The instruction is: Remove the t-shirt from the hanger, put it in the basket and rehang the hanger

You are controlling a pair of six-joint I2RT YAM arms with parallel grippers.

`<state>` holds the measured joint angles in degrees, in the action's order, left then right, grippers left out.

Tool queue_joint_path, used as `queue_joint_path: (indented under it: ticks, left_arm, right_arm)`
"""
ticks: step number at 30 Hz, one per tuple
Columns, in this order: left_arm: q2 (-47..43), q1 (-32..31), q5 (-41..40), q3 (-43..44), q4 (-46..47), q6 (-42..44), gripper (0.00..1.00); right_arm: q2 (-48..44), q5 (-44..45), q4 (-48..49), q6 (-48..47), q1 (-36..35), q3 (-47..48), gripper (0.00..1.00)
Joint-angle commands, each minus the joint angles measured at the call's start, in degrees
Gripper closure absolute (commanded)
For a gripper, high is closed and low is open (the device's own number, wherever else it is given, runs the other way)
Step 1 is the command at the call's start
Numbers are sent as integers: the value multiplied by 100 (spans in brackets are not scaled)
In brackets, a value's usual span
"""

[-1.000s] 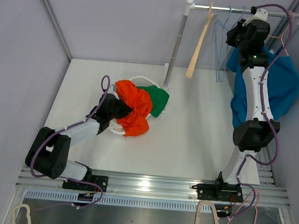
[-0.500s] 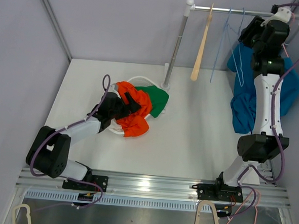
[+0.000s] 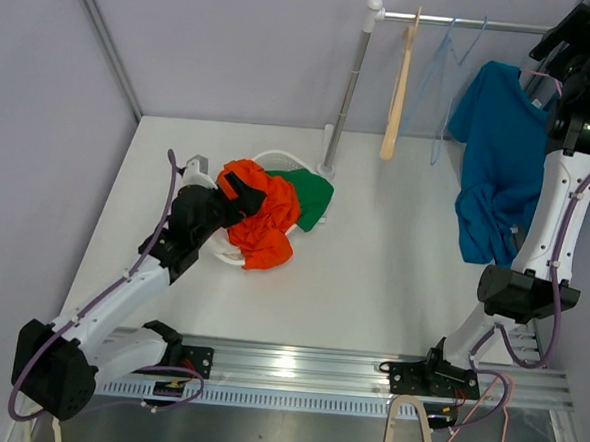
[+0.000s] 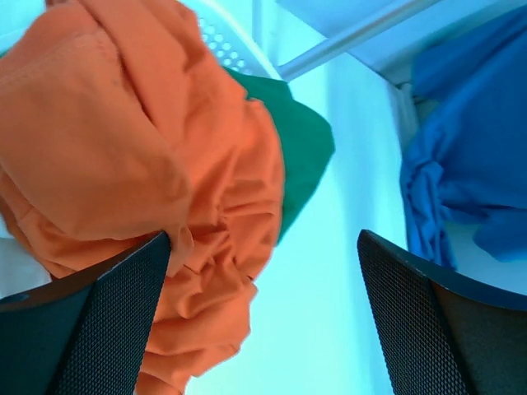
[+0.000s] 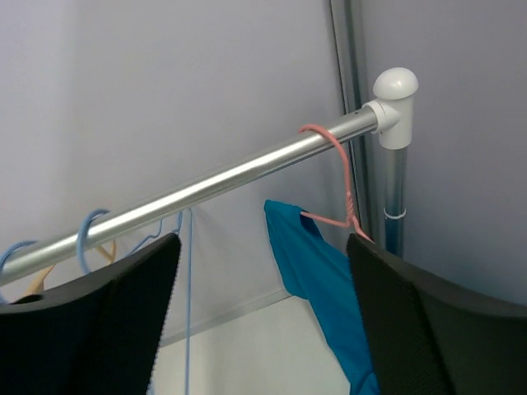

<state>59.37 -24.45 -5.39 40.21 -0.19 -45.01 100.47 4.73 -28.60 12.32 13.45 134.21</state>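
Note:
The blue t-shirt [image 3: 499, 153] hangs on a pink wire hanger [image 5: 339, 177] hooked over the rail [image 5: 230, 177] near its right end. The shirt's shoulder [image 5: 321, 271] drapes from the hanger's arm. My right gripper [image 3: 585, 33] is up by that end of the rail, open, its fingers short of the shirt and hanger, holding nothing [image 5: 263, 247]. My left gripper [image 3: 239, 193] is open over the orange garment [image 3: 260, 219], its fingers clear of the cloth. The blue t-shirt [image 4: 461, 164] shows far off in the left wrist view.
A white basket [image 3: 279, 160] holds the orange garment [image 4: 123, 140] and a green one [image 3: 314, 197]. A wooden hanger [image 3: 396, 97] and blue wire hangers [image 3: 450, 60] hang on the rail. The rack's post [image 3: 348, 94] stands behind the basket.
Both grippers went from shut to open. The right arm swung up and right to the rail's end, uncovering the blue shirt. The left arm let go of the orange garment and drew back.

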Motion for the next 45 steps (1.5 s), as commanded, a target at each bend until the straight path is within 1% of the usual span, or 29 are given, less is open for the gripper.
queue_joint_path:
  ticks: [1, 4, 5, 6, 10, 14, 17, 18, 20, 22, 23, 24, 26, 27, 28, 30, 31, 35, 38, 45]
  left_arm:
    - [-486, -235, -208, 198, -227, -7, 1]
    - [-803, -341, -103, -12, -227, -42, 1]
    - [-996, -359, -77, -91, -254, -51, 0]
    - [-1085, -359, -33, -109, -271, -43, 0]
    - [-1402, -368, 160, 13, -482, 106, 1]
    - [-1604, -394, 135, 251, -789, 378, 1]
    - [-1754, -394, 47, 260, -1009, 388, 1]
    - [-1797, -394, 73, 234, -1010, 379, 0]
    - [-1807, -403, 99, 198, -975, 318, 1]
    - [-1789, -403, 82, 198, -957, 309, 1]
    - [-1763, -412, 56, 233, -957, 326, 0]
    - [-1745, -420, 12, 259, -957, 327, 0]
    - [-1693, -455, -24, 321, -948, 344, 0]
    - [-1684, -482, -76, 356, -940, 353, 0]
    - [-1666, -517, -111, 400, -931, 362, 1]
    - [-1622, -605, -164, 488, -957, 397, 0]
    - [-1605, -666, -234, 558, -974, 449, 0]
    - [-1648, -789, -428, 646, -1054, 537, 0]
    - [-1736, -833, -481, 620, -1045, 572, 1]
    - [-1780, -886, -507, 655, -1063, 678, 1]
  right_arm:
    - [482, -683, -410, 52, 202, 474, 9]
    - [509, -562, -103, -36, 210, 89, 4]
    - [483, -483, 55, -89, 202, -43, 1]
    - [474, -308, 117, -176, 210, -218, 1]
    - [562, 62, 267, -773, 219, -360, 0]
    - [632, 273, 583, -1142, 237, -440, 1]
    - [746, 422, 724, -1205, 298, -414, 1]
    - [781, 467, 759, -1344, 324, -405, 0]
    - [939, 441, 777, -1302, 499, -344, 1]
    - [1123, 82, 646, -1093, 658, -151, 6]
    - [1368, -50, 462, -1030, 728, -19, 9]
    - [1475, -225, 400, -960, 842, 208, 9]
    - [1721, -411, 294, -950, 948, 324, 10]
    - [1774, -655, 294, -907, 1053, 386, 11]
    - [1810, -1023, 337, -776, 1115, 386, 14]
    - [1898, -1490, 469, -626, 1221, 386, 18]
    - [1950, -1893, 539, -469, 1308, 395, 21]
    - [1968, -2475, 627, -300, 1362, 422, 22]
    - [1933, -2704, 689, -212, 1353, 395, 24]
    - [1722, -2741, 751, -326, 1274, 378, 23]
